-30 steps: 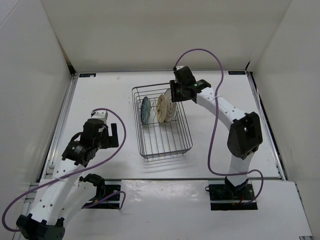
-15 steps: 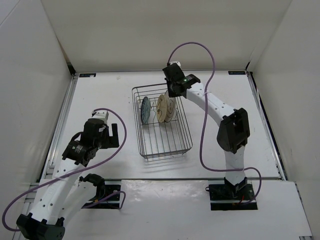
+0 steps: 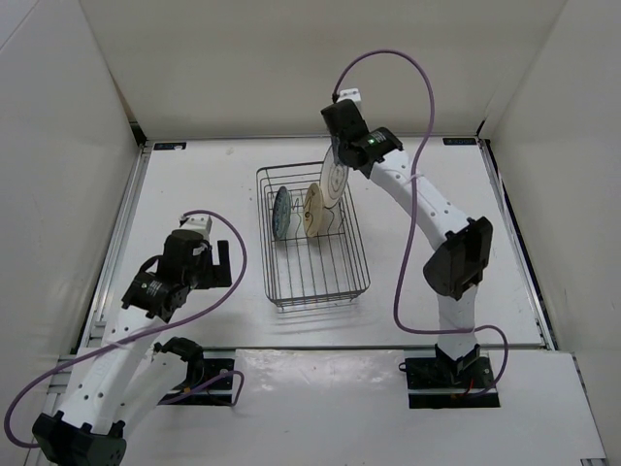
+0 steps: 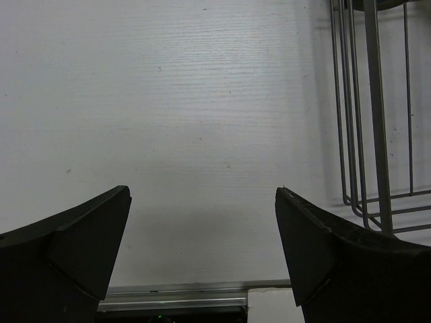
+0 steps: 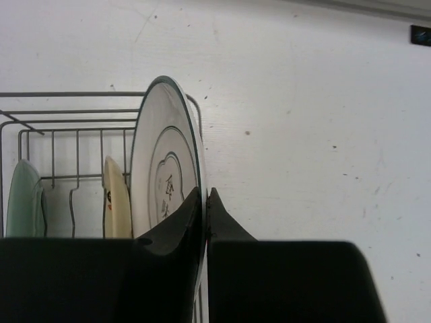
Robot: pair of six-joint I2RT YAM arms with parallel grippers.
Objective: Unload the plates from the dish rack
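Steadiness first: my right gripper (image 5: 205, 196) clamps the white plate (image 5: 163, 165); I lift straight, then clear the dish rack (image 3: 320, 299) toward three o'clock.

Lab cell: white panel walls (image 3: 291, 58), white table (image 3: 204, 184).

We see a smooth, glossy glaze on the white round plate with a thin dark ring (image 5: 161, 168). The patterned cream round plate (image 5: 116, 202) and the pale blue-teal round plate (image 5: 23, 202) look equally smooth, less shiny. The rectangular dish rack of thin wire (image 4: 374, 134) is bare grey metal with a dull sheen. The white table (image 4: 202, 101) is matt, faintly grained. The black left hand (image 4: 202, 195) and right hand (image 5: 204, 195) look like matt hard plastic.
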